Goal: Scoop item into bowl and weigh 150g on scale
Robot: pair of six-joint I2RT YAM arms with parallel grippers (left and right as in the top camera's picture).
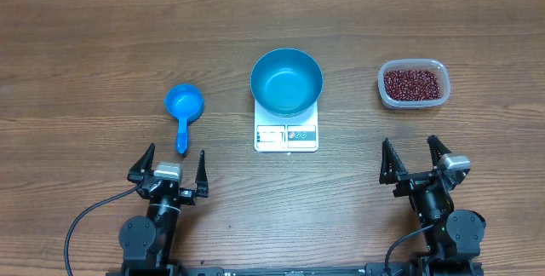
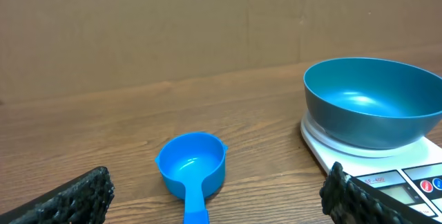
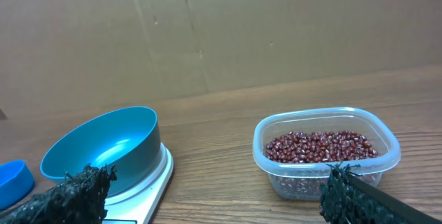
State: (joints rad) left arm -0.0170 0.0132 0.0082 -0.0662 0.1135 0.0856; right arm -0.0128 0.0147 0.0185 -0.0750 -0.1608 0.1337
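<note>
Your left gripper [image 1: 176,152] and right gripper [image 1: 409,144] stand spread wide; the deep round blue bowl [image 1: 286,82] sits on the flat white scale [image 1: 286,137].

A: Illumination?
B: Even, bright, from overhead; shadows soft.
A: Glare?
B: Pale sheen inside the bowl [image 2: 352,99], ahead and right of the left jaws; fingertips [image 2: 72,200] nearest each wrist lens slightly soft.
</note>
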